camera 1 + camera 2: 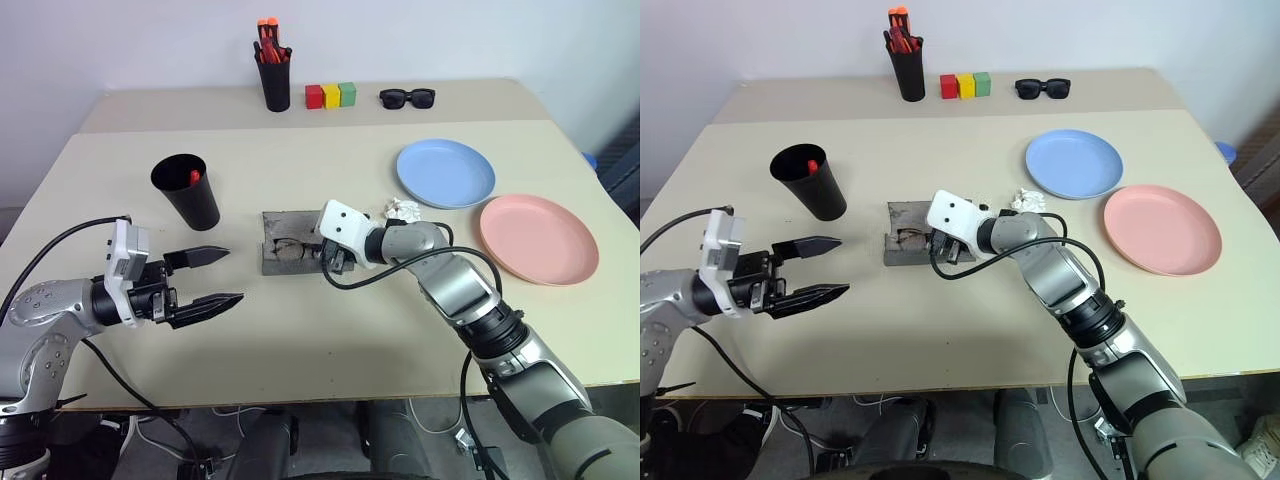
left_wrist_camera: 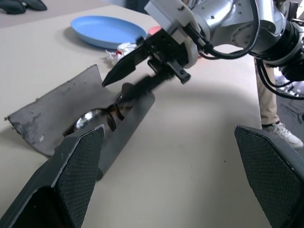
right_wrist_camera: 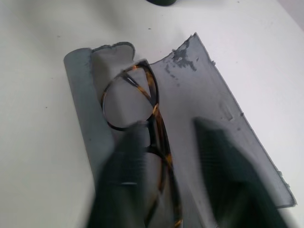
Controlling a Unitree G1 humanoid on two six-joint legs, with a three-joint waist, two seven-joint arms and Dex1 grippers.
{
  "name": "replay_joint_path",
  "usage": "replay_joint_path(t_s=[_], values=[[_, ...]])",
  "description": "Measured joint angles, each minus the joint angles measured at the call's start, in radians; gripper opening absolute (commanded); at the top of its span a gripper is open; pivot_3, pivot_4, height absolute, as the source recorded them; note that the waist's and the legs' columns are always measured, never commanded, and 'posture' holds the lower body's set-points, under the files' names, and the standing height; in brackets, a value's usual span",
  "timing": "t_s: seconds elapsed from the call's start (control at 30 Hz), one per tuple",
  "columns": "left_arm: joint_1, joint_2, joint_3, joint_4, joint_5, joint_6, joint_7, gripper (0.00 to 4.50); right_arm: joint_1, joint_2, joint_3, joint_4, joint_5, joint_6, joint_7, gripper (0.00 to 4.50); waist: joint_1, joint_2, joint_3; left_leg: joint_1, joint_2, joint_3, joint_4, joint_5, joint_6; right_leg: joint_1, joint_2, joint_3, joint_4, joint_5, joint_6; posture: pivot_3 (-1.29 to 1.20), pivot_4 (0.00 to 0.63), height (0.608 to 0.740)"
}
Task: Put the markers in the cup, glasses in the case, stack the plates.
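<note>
While our right gripper (image 2: 137, 78) hangs over the open grey case (image 1: 285, 243), its jaws stand partly apart with nothing clamped, and the glasses (image 3: 137, 109) lie in the case's trough just under the fingertips. Our left gripper (image 1: 212, 277) hovers wide open and empty, the case ahead of its jaws and the black tapered cup (image 1: 187, 190) just beyond them. A red marker (image 1: 193, 177) stands inside the cup. The case looks felt-like and frayed at its edges; the glasses have thin dark rims and rounded clear lenses. Behind our right wrist lie two round shallow plates, blue (image 1: 446, 172) and pink (image 1: 539, 238), side by side, unstacked.
</note>
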Motion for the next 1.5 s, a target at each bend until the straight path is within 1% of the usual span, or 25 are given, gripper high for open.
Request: replay_joint_path(t_s=[0.1, 0.23, 0.5, 0.57, 0.63, 0.67, 0.73, 0.8, 0.87, 0.93, 0.97, 1.07, 1.23, 1.37, 1.5], values=[[-0.001, 0.0, -0.005, 0.0, 0.0, 0.0, 0.0, 4.5, 0.0, 0.018, -0.021, 0.002, 0.002, 0.024, -0.015, 4.45, 0.0, 0.0, 0.0, 0.0, 0.0, 0.0, 0.0, 0.0, 0.0, 0.0, 0.0, 0.0, 0.0, 0.0, 0.0, 0.0, 0.15, 0.74], [-0.001, 0.0, -0.021, 0.001, 0.0, 0.0, 0.0, 4.5, -0.001, 0.049, -0.099, 0.008, 0.042, 0.05, -0.029, 4.45, 0.001, 0.0, 0.0, 0.0, 0.0, 0.0, 0.0, 0.0, 0.0, 0.0, 0.0, 0.0, 0.0, 0.0, 0.0, 0.0, 0.15, 0.74], [-0.026, -0.009, -0.029, 0.019, 0.002, -0.002, 0.031, 4.5, -0.045, 0.134, -0.354, 0.018, 0.225, 0.129, -0.063, 4.45, 0.0, 0.0, 0.0, 0.0, 0.0, 0.0, 0.0, 0.0, 0.0, 0.0, 0.0, 0.0, 0.0, 0.0, 0.0, 0.0, 0.15, 0.74], [-0.064, -0.033, -0.035, 0.028, 0.0, 0.004, 0.065, 4.5, -0.043, 0.144, -0.416, 0.02, 0.277, 0.143, -0.074, 4.45, 0.004, 0.0, 0.0, 0.0, 0.0, -0.001, 0.0, 0.0, 0.0, 0.0, 0.0, 0.0, 0.0, 0.0, 0.0, 0.0, 0.15, 0.74], [-0.105, -0.051, -0.038, 0.051, -0.005, 0.023, 0.102, 4.5, -0.034, 0.135, -0.45, 0.017, 0.317, 0.148, -0.066, 4.45, 0.007, 0.0, 0.0, 0.0, 0.0, -0.001, 0.0, 0.0, 0.0, 0.001, 0.0, 0.0, 0.0, 0.0, 0.0, 0.0, 0.15, 0.74], [-0.136, -0.066, -0.043, 0.068, -0.006, 0.038, 0.129, 4.24, -0.016, 0.119, -0.464, 0.008, 0.34, 0.148, -0.049, 4.49, 0.01, 0.0, 0.0, 0.0, 0.0, -0.001, 0.0, 0.0, 0.0, 0.001, 0.0, 0.0, 0.0, 0.0, 0.0, 0.0, 0.15, 0.74], [-0.208, -0.109, -0.069, 0.115, 0.009, 0.05, 0.193, 3.59, 0.05, 0.063, -0.48, -0.036, 0.392, 0.143, 0.017, 4.5, 0.013, 0.0, 0.0, 0.0, -0.001, -0.002, 0.0, 0.0, 0.0, 0.002, 0.0, -0.001, 0.0, 0.0, 0.0, 0.0, 0.15, 0.74], [-0.274, -0.165, -0.115, 0.152, 0.044, 0.047, 0.247, 2.56, 0.157, -0.027, -0.486, -0.13, 0.449, 0.123, 0.124, 4.5, 0.017, 0.0, 0.0, -0.001, -0.001, -0.002, 0.001, 0.0, 0.0, 0.002, -0.001, -0.002, -0.002, 0.0, 0.0, 0.0, 0.15, 0.74], [-0.329, -0.214, -0.163, 0.174, 0.081, 0.042, 0.29, 1.52, 0.258, -0.104, -0.489, -0.22, 0.495, 0.101, 0.214, 4.5, 0.01, 0.0, 0.0, -0.002, -0.001, -0.001, 0.001, -0.001, 0.001, 0.002, -0.001, -0.002, -0.003, 0.0, 0.001, 0.0, 0.15, 0.74], [-0.41, -0.272, -0.214, 0.222, 0.14, 0.018, 0.351, 0.51, 0.304, -0.145, -0.497, -0.273, 0.532, 0.102, 0.251, 4.5, 0.0, 0.0, 0.0, -0.001, -0.001, 0.001, 0.002, -0.001, 0.001, 0.001, -0.001, 0.0, -0.002, 0.001, 0.001, 0.0, 0.15, 0.74], [-0.453, -0.303, -0.24, 0.256, 0.179, -0.006, 0.385, 0.09, 0.319, -0.159, -0.5, -0.293, 0.537, 0.101, 0.256, 4.5, -0.001, 0.0, 0.0, 0.0, -0.001, 0.001, 0.002, 0.0, 0.001, 0.002, -0.001, 0.0, -0.002, 0.001, 0.001, 0.0, 0.15, 0.74], [-0.56, -0.383, -0.283, 0.391, 0.289, -0.075, 0.493, 0.09, 0.354, -0.168, -0.504, -0.331, 0.563, 0.098, 0.253, 4.5, 0.003, 0.0, 0.0, 0.006, 0.0, 0.001, 0.001, 0.0, 0.0, 0.008, 0.001, 0.0, -0.001, 0.001, 0.001, 0.0, 0.15, 0.74], [-0.699, -0.476, -0.323, 0.623, 0.409, -0.155, 0.596, 0.09, 0.427, -0.183, -0.511, -0.422, 0.62, 0.085, 0.261, 4.5, 0.012, -0.001, 0.0, 0.005, -0.001, 0.001, 0.003, 0.0, 0.001, 0.009, 0.0, 0.0, -0.003, 0.002, 0.003, 0.0, 0.15, 0.74], [-0.823, -0.52, -0.336, 0.863, 0.481, -0.221, 0.632, 0.09, 0.44, -0.198, -0.517, -0.435, 0.624, 0.061, 0.242, 4.5, 0.012, -0.002, 0.001, 0.005, -0.002, 0.001, 0.003, 0.0, 0.001, 0.009, -0.001, 0.0, -0.003, 0.002, 0.004, 0.0, 0.15, 0.74], [-0.922, -0.556, -0.343, 1.038, 0.508, -0.214, 0.625, 0.09, 0.441, -0.197, -0.515, -0.435, 0.626, 0.051, 0.211, 4.5, 0.008, -0.002, 0.001, 0.005, -0.002, 0.001, 0.003, 0.0, 0.001, 0.009, -0.001, 0.0, -0.003, 0.002, 0.004, 0.0, 0.15, 0.74]])
